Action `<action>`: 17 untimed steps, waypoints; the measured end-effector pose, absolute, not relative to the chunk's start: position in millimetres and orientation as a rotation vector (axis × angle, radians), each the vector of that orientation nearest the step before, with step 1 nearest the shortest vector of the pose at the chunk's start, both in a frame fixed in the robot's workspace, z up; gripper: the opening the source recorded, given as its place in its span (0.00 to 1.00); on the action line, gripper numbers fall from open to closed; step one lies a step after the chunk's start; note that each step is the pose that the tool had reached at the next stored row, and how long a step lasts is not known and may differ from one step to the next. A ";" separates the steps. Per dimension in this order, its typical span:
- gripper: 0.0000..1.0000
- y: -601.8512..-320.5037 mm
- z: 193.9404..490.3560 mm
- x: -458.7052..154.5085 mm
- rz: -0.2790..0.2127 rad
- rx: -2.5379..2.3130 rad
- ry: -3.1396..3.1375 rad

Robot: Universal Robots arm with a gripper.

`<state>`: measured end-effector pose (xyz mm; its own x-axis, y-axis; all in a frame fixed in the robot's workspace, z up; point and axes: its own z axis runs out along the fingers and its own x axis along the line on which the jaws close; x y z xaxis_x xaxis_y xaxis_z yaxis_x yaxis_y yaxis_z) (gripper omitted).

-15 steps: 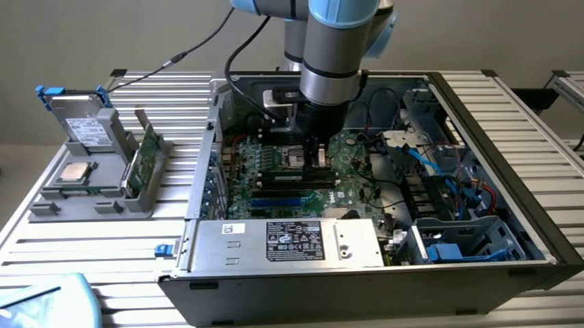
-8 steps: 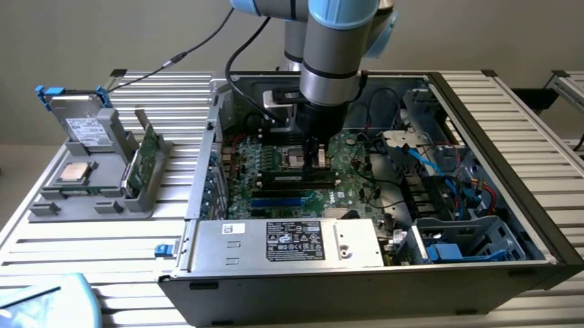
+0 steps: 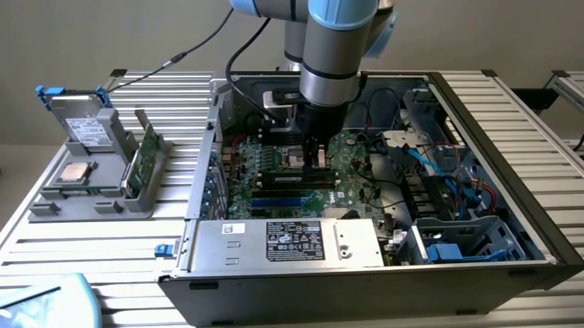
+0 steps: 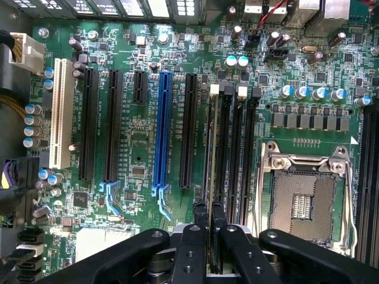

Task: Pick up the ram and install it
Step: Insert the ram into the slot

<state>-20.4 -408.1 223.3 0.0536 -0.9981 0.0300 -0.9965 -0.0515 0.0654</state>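
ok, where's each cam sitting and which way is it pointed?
Exterior view: off the arm and raised, looking down at a slant into the open PC case; it shows the arm ending in the gripper.
Wrist view: on the wrist, looking down past the gripper at the motherboard; the gripper is shut on the edge-on ram.
Shared: the motherboard, the CPU socket and the gripper.
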 end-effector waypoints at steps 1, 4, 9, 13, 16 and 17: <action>0.14 -408.0 223.2 -20.4 -0.036 2.230 -2.115; 0.14 -407.7 223.0 -20.4 -0.035 2.229 -2.115; 0.14 -407.2 222.7 -20.4 -0.035 2.229 -2.115; 0.14 -406.8 221.8 -20.4 -0.035 2.229 -2.115; 0.14 -406.7 221.4 -20.4 -0.035 2.229 -2.115; 0.14 -406.7 221.2 -20.4 -0.035 2.229 -2.115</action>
